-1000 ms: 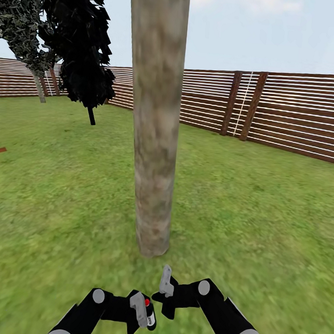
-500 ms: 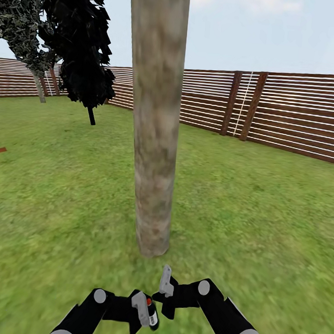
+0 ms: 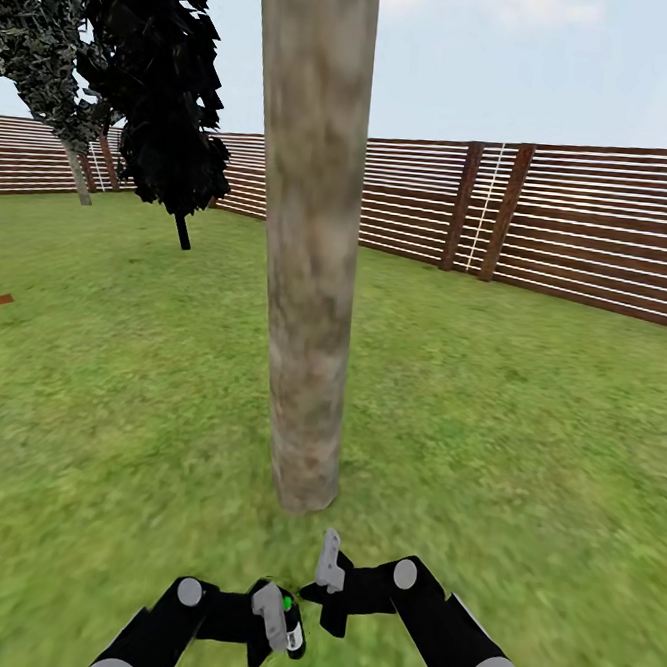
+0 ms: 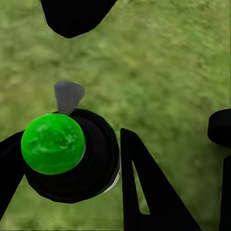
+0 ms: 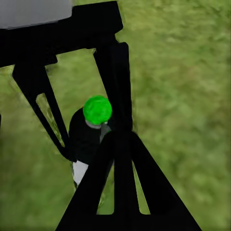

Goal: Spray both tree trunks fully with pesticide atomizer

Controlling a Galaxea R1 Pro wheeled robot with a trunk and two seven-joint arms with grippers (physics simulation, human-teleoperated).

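A thick mottled grey-brown tree trunk (image 3: pixel 313 272) rises from the grass floor (image 3: pixel 516 438) straight ahead, its base just beyond both grippers. My left gripper (image 3: pixel 276 622) is shut on the pesticide atomizer (image 3: pixel 291 626), a small dark bottle with a pale grey spray head and a green spot. In the left wrist view the atomizer (image 4: pixel 72 163) sits between the black fingers (image 4: pixel 144 192), green spot facing the camera. My right gripper (image 3: pixel 327 577) is shut and holds nothing, close beside the left one. In the right wrist view the atomizer (image 5: pixel 89 134) shows beyond the joined fingertips of the right gripper (image 5: pixel 120 137).
A black-leaved cone tree (image 3: pixel 162 89) stands at the back left on a thin stem. A brown slat fence (image 3: pixel 583 223) rings the lawn behind and to the right. Open grass lies on both sides of the trunk.
The spot on the atomizer has turned from red to green. My left gripper with the bottle has shifted slightly down and left. The right arm barely moved.
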